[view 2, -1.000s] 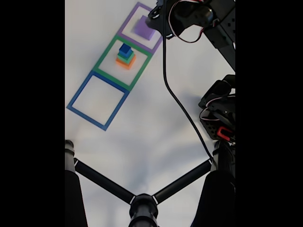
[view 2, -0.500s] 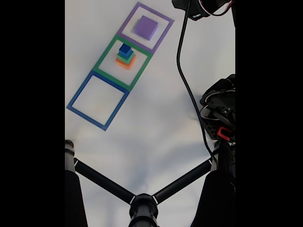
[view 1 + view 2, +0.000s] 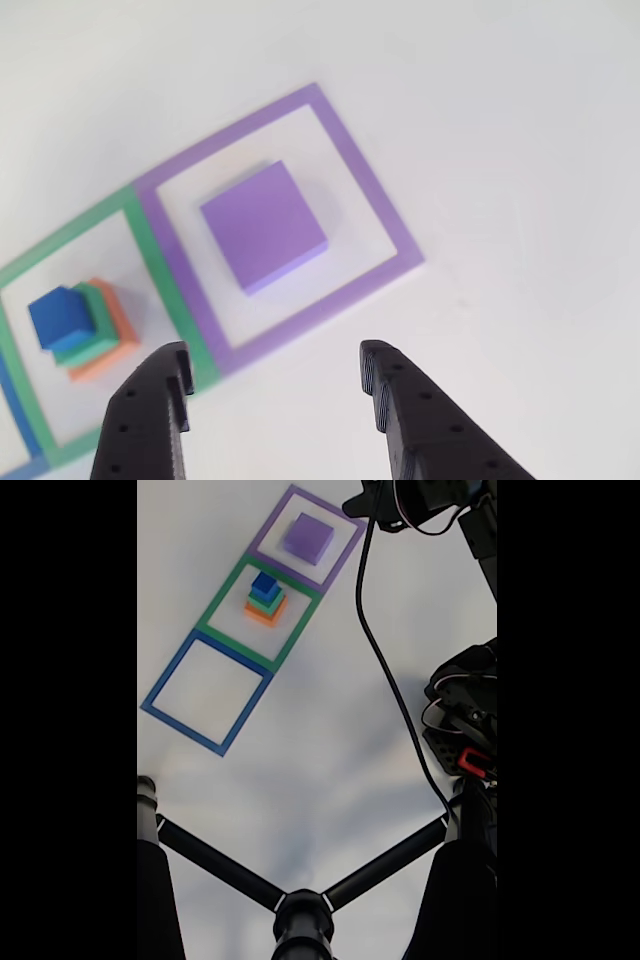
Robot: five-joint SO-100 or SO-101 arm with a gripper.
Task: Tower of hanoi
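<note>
The purple block (image 3: 264,225) (image 3: 307,537) lies flat and alone inside the purple tape square (image 3: 375,210) (image 3: 340,515). In the green tape square (image 3: 150,262) (image 3: 225,595) stands a small stack: orange block (image 3: 108,357) (image 3: 266,613) at the bottom, green block (image 3: 92,340) (image 3: 266,599) on it, blue block (image 3: 60,316) (image 3: 265,583) on top. My gripper (image 3: 272,380) hangs open above the table, just outside the purple square's near edge, holding nothing. In the fixed view the gripper head (image 3: 385,502) sits at the top, right of the purple block.
An empty blue tape square (image 3: 205,692) adjoins the green one. A black cable (image 3: 390,680) runs down to the arm base (image 3: 465,720) at the right. A dark tripod-like stand (image 3: 300,910) fills the bottom of the fixed view.
The arm head pulled up and right off the purple block, then came back down toward the purple square. The blocks stayed where they were.
</note>
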